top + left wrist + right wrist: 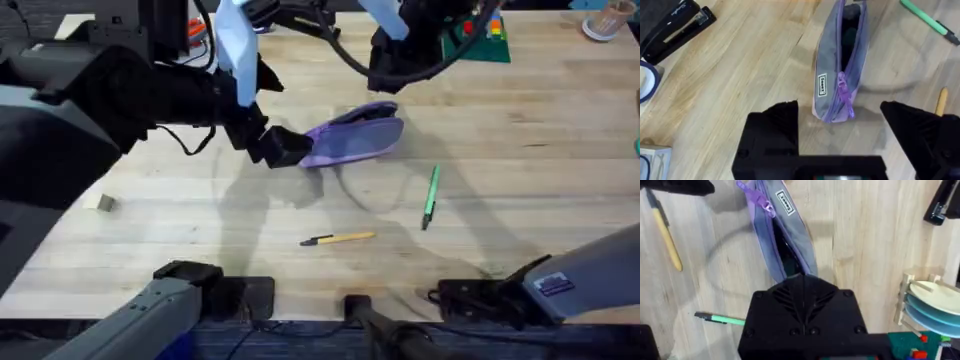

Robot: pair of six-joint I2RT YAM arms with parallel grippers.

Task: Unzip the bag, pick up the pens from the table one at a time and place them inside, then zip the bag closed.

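The bag [355, 135] lay on the table [520, 160] just past mid-table, zipper partly undone: the left wrist view showed a dark gap along its top [849, 37], with the purple zipper pull [844, 92] sitting near the end closest to the left gripper [840, 120]. Left gripper's fingers were spread wide, one on each side of that end of the bag, not touching it in the wrist view; overhead it sat right at the bag's left end [285, 148]. Right gripper [802, 287] was at the bag's opposite end, fingers pinched together above the fabric there, with the bag [782, 235] stretching away from it. Both pens were on the table outside the bag: green pen [430, 195] to the right of and nearer than the bag, roughly upright in the overhead view; yellow pen [340, 238] nearer the robot, lying almost crosswise, black tip pointing left. The two pens were apart from each other and from the bag. A black stapler [675, 30] lay off to the side in the left wrist view.
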